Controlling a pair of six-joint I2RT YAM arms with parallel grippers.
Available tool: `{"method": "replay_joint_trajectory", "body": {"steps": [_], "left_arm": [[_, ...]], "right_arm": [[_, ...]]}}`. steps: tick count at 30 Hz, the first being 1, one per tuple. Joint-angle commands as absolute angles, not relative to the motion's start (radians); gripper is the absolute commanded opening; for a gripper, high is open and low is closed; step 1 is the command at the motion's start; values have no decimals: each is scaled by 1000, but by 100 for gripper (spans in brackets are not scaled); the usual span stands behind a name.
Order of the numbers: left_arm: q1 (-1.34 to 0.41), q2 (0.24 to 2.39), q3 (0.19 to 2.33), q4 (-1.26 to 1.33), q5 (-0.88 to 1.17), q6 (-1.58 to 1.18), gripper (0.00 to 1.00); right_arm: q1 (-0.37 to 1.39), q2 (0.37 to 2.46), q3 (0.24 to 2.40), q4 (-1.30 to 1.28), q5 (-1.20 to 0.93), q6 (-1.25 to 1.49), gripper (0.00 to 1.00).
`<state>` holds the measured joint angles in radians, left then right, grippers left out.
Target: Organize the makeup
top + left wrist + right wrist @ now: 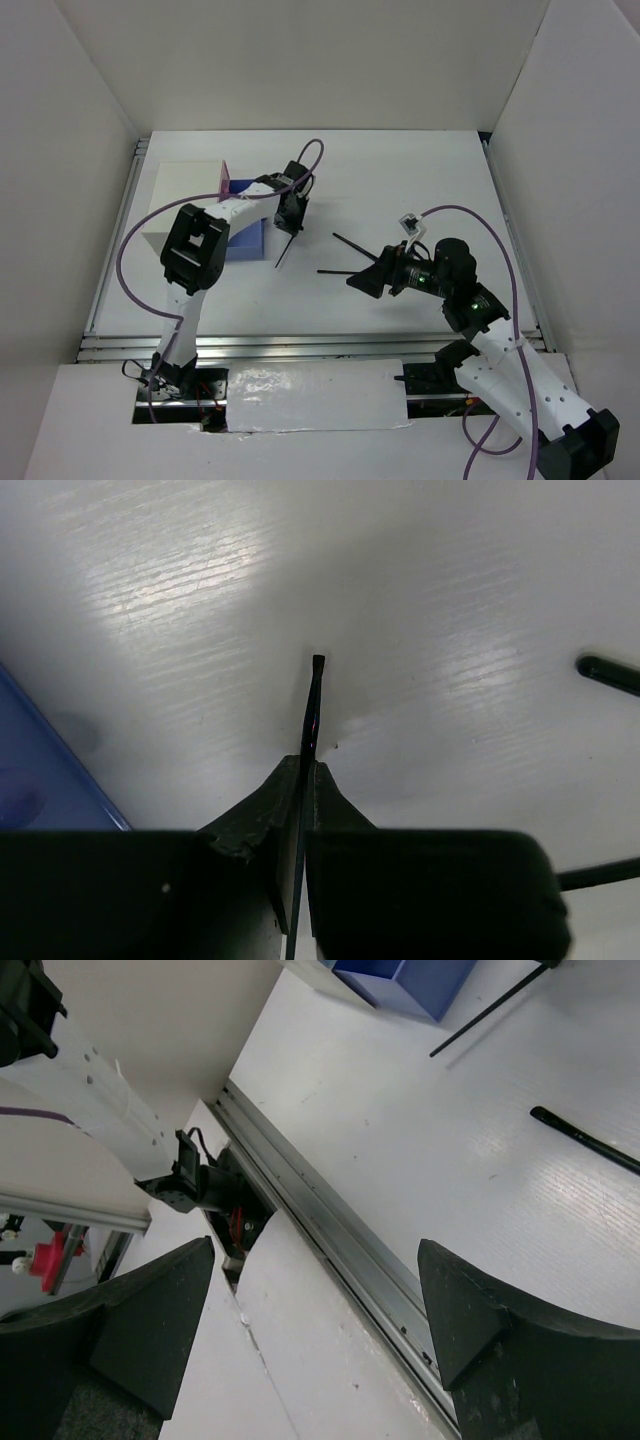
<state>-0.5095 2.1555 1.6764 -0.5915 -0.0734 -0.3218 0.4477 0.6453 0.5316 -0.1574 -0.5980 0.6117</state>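
Held pencil [287,248]: a thin black stick is hanging slanted, just beside the glossy blue drawer [247,240].
Left gripper [308,780]: its dark jaws are pinching almost closed on that stick.
Loose pencils [352,246]: two slim rods are lying on the matte white table [400,180].
Right gripper [315,1300]: its wedge-shaped jaws are standing wide apart, gripping nothing.

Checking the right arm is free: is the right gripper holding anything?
No: the right gripper stands wide open in its wrist view, with nothing gripped between its jaws.

Three thin black pencils [284,252] [355,247] [338,271]: one in the left tool [294,227], two on the tabletop [400,180] just ahead of the right tool [365,279]. One white box [175,195], one blue drawer [250,240].
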Motion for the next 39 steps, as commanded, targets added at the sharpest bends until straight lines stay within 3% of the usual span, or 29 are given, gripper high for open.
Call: {"method": "replay_joint_trajectory", "body": {"steps": [1,11,24,39], "left_arm": [[-517,2071,1678,-611,-89,-341,0],[-495,2002,1775,-675,-164,-351,0],[-322,2016,1993,-782,-301,-334,0],[-279,1977,1892,-741,-295,-342,5]], "right_arm": [[457,649,563,-117,-595,600,90],[456,666,560,-103,-589,601,90],[457,699,549,-74,-606,612,90],[454,727,551,-63,-586,612,91]]}}
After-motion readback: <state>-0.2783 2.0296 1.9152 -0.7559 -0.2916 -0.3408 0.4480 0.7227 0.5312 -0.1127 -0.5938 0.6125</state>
